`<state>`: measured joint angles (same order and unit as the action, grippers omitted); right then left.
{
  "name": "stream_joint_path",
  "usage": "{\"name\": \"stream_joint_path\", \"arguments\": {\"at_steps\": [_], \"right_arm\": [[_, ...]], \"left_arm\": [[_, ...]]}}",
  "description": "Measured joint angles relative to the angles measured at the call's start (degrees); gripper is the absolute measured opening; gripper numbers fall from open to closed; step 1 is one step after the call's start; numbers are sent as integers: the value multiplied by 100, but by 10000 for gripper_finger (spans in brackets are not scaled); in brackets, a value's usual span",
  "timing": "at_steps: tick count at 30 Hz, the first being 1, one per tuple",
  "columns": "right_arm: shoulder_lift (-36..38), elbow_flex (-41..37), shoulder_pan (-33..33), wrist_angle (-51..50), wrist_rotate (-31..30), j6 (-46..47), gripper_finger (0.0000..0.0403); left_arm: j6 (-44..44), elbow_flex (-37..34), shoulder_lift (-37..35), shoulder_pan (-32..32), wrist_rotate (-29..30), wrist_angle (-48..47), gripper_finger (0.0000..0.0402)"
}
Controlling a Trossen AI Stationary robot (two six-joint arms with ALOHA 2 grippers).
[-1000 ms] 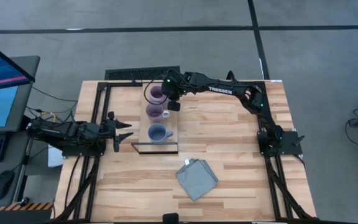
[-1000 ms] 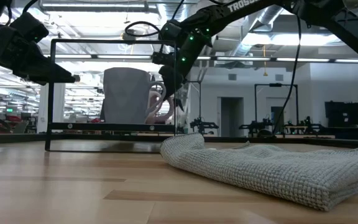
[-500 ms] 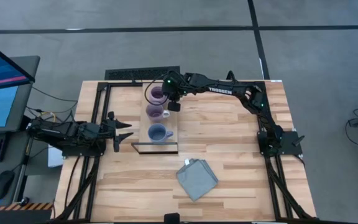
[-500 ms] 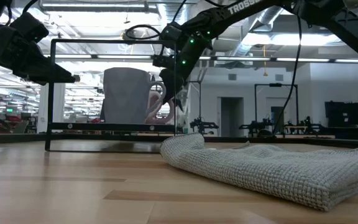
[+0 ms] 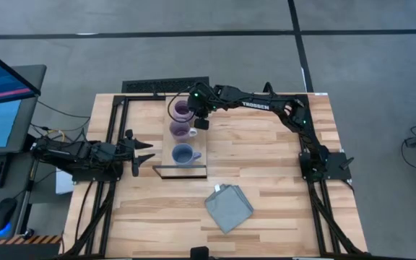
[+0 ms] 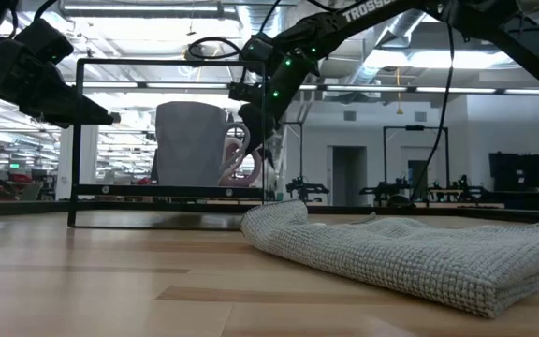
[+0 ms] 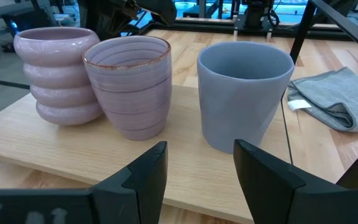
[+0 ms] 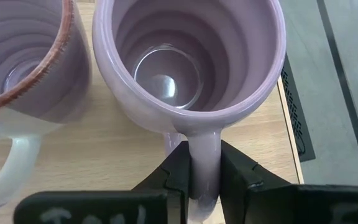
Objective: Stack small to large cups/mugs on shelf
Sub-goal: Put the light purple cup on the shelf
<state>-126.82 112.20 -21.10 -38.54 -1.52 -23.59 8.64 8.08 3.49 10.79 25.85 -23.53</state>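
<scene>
Mugs: we see three in a row on the shelf (image 5: 166, 148), blue mug (image 5: 183, 154) at 6 o'clock, ribbed mug (image 5: 182, 108) at 12.
Right gripper (image 8: 194, 177): narrow, pinching the ribbed mug's handle (image 8: 202, 163); grip just beginning to slacken, so we judge release underway.
Left gripper (image 7: 197, 171): wide, unchanged, idle at 9 o'clock.

Ribbed lilac mug (image 7: 58, 74), striped lilac mug (image 7: 129, 86) and blue mug (image 7: 244, 93) in a row on the shelf (image 7: 185, 171).

Two lilac mugs (image 7: 58, 74), one blue (image 7: 244, 96)
</scene>
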Motion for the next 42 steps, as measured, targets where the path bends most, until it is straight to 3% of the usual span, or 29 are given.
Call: {"name": "stream_joint_path", "arguments": {"at_steps": [42], "right_arm": [[-9,0,0,90,-199,-190,77]], "left_arm": [[-24,0,-2,0,0,-11,177]]}}
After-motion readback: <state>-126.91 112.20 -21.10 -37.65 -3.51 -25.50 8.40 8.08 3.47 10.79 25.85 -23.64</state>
